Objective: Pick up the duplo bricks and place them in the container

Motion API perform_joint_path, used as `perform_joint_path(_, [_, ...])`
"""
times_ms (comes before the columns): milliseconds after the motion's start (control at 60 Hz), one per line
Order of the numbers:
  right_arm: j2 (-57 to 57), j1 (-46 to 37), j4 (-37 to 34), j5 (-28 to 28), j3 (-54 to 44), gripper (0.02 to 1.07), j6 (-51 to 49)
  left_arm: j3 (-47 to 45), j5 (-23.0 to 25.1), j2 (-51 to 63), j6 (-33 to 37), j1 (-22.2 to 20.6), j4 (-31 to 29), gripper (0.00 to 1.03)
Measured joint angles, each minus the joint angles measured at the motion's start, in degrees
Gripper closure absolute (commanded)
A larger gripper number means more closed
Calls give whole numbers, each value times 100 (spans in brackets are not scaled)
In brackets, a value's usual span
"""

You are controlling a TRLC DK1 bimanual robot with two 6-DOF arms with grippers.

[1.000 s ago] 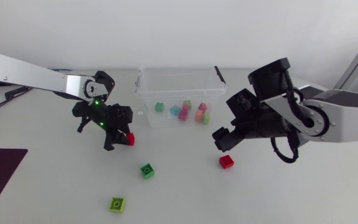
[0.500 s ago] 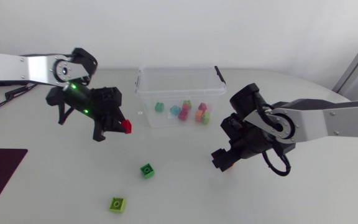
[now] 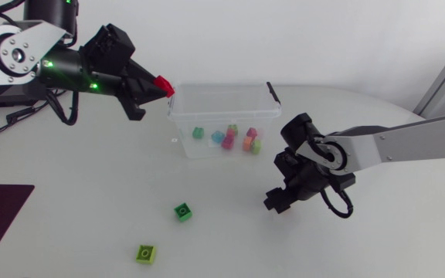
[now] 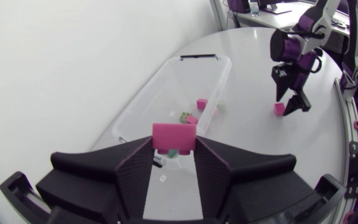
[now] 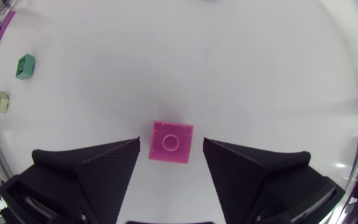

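Upper left of head view: our left gripper (image 3: 163, 87) clamps held brick (image 3: 161, 81), red, at container (image 3: 222, 86) left rim; we move further over opening before release. Centre right: our right gripper (image 3: 276, 202) low over table (image 3: 346, 247). Green brick (image 3: 182, 211), lime brick (image 3: 146, 252) lie lower left.

Left wrist view: both fingers (image 4: 135, 174) press held brick; container ahead.

Right wrist view: table brick (image 5: 170, 141), square, single stud, between spread fingers, untouched; we descend centred, then close.

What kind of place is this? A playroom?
Probably a robot lab, not a playroom: a left arm and right arm reach over a white table, with duplo bricks and a clear container.
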Motion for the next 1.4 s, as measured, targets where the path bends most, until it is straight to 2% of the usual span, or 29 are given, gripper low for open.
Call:
perform_joint_path(133, [186, 0, 28, 2, 46, 79, 11, -4, -586, 267, -647, -538, 669, 93])
perform_joint_path(267, [212, 35, -52, 42, 81, 81, 9, 2, -1086, 737, -1233, -846, 1231, 92])
perform_joint_path(483, [-142, 55, -680, 44, 168, 81, 7, 422, -1576, 1550, -1932, -861, 1698, 89])
perform_joint_path(517, [-278, 55, -824, 44, 240, 81, 7, 503, -1635, 1659, -2028, -861, 1755, 84])
perform_joint_path(533, [-323, 55, -861, 44, 269, 81, 7, 533, -1641, 1700, -2063, -861, 1777, 73])
perform_joint_path(550, [-400, 55, -922, 44, 313, 81, 7, 562, -1652, 1735, -2092, -861, 1803, 69])
perform_joint_path(583, [-514, 55, -1023, 44, 398, 81, 7, 651, -1711, 1847, -2194, -861, 1856, 44])
perform_joint_path(617, [-625, 55, -1143, 44, 501, 81, 7, 732, -1792, 1947, -2264, -861, 1904, 29])
perform_joint_path(633, [-675, 55, -1189, 46, 551, 81, 7, 769, -1808, 1987, -2310, -859, 1919, 17])
perform_joint_path(650, [-734, 55, -1246, 48, 614, 81, 7, 815, -1838, 2041, -2347, -848, 1928, 13])
perform_joint_path(717, [-957, 52, -1449, 63, 901, 81, 4, 929, -1939, 2186, -2498, -817, 1934, 7])
perform_joint_path(933, [-1215, 4, -1766, 63, 1893, 81, -33, 787, -1954, 1943, -2636, -531, 1849, 6])
perform_joint_path(1083, [-1213, -7, -1738, 63, 2555, 81, -33, 122, -1744, 909, -2579, -260, 1729, 6])
perform_joint_path(1233, [-1001, 0, -1416, 61, 3112, 81, -33, -791, -1314, -116, -2041, -11, 1475, 6])
perform_joint_path(1400, [-557, 4, -1034, 63, 3491, 81, -33, -1700, -892, -675, -1185, 223, 944, 6])
